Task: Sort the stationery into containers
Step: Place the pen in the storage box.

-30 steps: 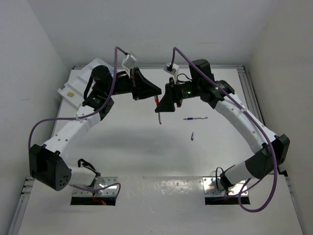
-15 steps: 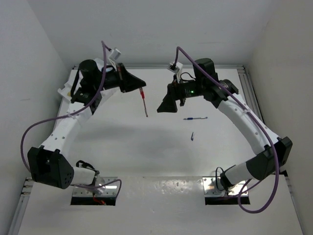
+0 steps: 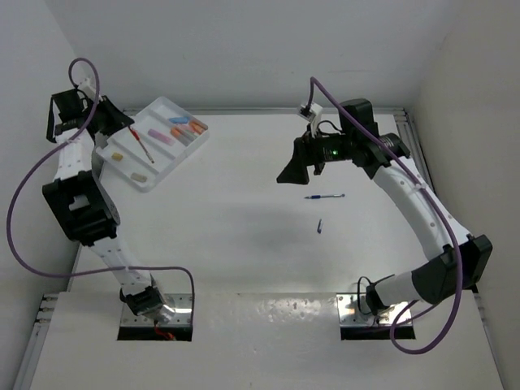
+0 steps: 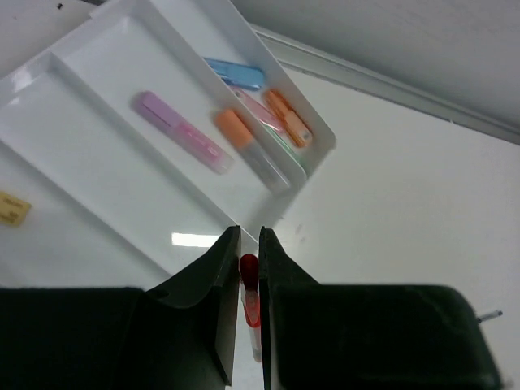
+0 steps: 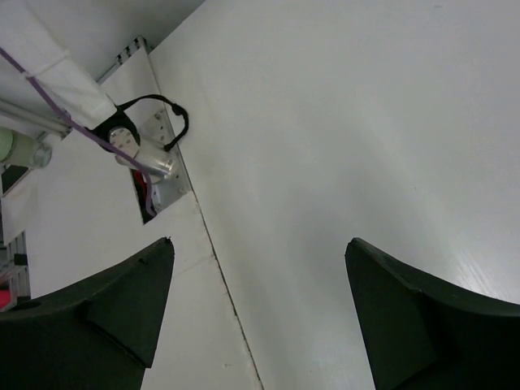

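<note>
My left gripper (image 3: 126, 126) is shut on a thin red pen (image 3: 143, 147) and holds it over the white divided tray (image 3: 162, 103) at the far left. In the left wrist view the pen's red end (image 4: 249, 280) sits between the closed fingers, above the tray (image 4: 97, 142). The tray holds pink (image 4: 180, 132), orange (image 4: 237, 132) and blue (image 4: 236, 73) markers and beige erasers (image 3: 118, 154). My right gripper (image 3: 290, 172) is open and empty, raised over the table's middle. A blue pen (image 3: 325, 196) and a tiny blue piece (image 3: 319, 226) lie on the table below it.
White walls close in the table on the left, back and right. The tray stands angled in the far left corner. The right wrist view shows the table's near seam (image 5: 219, 268) and an arm base mount (image 5: 134, 146).
My left arm has swung from the table's middle far to the left, carrying the red pen over the tray. My right gripper let the pen go and drew slightly right.
</note>
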`<state>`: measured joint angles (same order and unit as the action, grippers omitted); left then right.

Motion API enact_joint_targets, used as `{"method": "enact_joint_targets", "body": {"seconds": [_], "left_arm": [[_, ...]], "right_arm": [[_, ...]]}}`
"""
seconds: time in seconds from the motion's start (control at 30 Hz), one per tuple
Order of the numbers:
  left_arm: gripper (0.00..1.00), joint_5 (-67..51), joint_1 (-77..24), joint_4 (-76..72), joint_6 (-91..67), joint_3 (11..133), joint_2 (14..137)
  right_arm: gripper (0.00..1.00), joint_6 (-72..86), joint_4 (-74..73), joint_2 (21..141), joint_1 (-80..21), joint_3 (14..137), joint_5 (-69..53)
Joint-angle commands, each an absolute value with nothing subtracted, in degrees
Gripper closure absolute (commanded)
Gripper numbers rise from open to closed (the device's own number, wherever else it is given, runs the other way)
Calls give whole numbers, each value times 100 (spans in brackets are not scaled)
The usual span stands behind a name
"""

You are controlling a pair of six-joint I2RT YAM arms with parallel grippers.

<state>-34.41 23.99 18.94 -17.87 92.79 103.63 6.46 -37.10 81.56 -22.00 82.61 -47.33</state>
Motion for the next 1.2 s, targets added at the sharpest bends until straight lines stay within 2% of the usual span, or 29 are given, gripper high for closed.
{"method": "enact_joint_targets", "body": {"seconds": [0.0, 0.03, 0.23, 0.5, 0.6, 0.63, 0.7, 0.8, 0.83, 0.9, 1.07, 1.17], "left_arm": [[100, -3507, 2505, 2337, -1661, 10351, 11482], [100, -3516, 2505, 2451, -1670, 10745, 11670], [100, -3270, 2391, 1951, -1758, 11197, 12462], [96, -3330, 2391, 1522, -2021, 11188, 12990], [87, -3445, 2408, 1398, -2074, 11110, 13052], [74, -3506, 2452, 1310, -2205, 11031, 13026], [65, -3559, 2548, 1100, -2311, 10899, 12999], [58, -3516, 2619, 1020, -2285, 10872, 12842], [50, -3542, 2645, 915, -2320, 10707, 12615], [43, -3455, 2611, 589, -2199, 10521, 12193], [44, -3165, 2356, 982, -1154, 10608, 11313], [46, -3234, 1821, 1712, 348, 10521, 10714]], "right_arm": [[16, 536, -3638, 8129, -2039, 8235, -4711], [16, 519, -3647, 8147, -2004, 8235, -4711], [17, 448, -3709, 8297, -1486, 8007, -4711], [18, 334, -3885, 8525, -1020, 7945, -4746], [19, 282, -3937, 8648, -906, 7937, -4772], [19, 246, -3998, 8701, -870, 7954, -4772], [19, 168, -4034, 8736, -818, 7945, -4746], [20, 97, -4061, 8771, -765, 7919, -4650], [21, 97, -4061, 8780, -747, 7919, -4493], [24, 114, -4078, 8807, -703, 7910, -4221], [31, 88, -4096, 8781, -703, 7639, -3508], [37, -508, -4069, 8877, -879, 7480, -2709]]}}
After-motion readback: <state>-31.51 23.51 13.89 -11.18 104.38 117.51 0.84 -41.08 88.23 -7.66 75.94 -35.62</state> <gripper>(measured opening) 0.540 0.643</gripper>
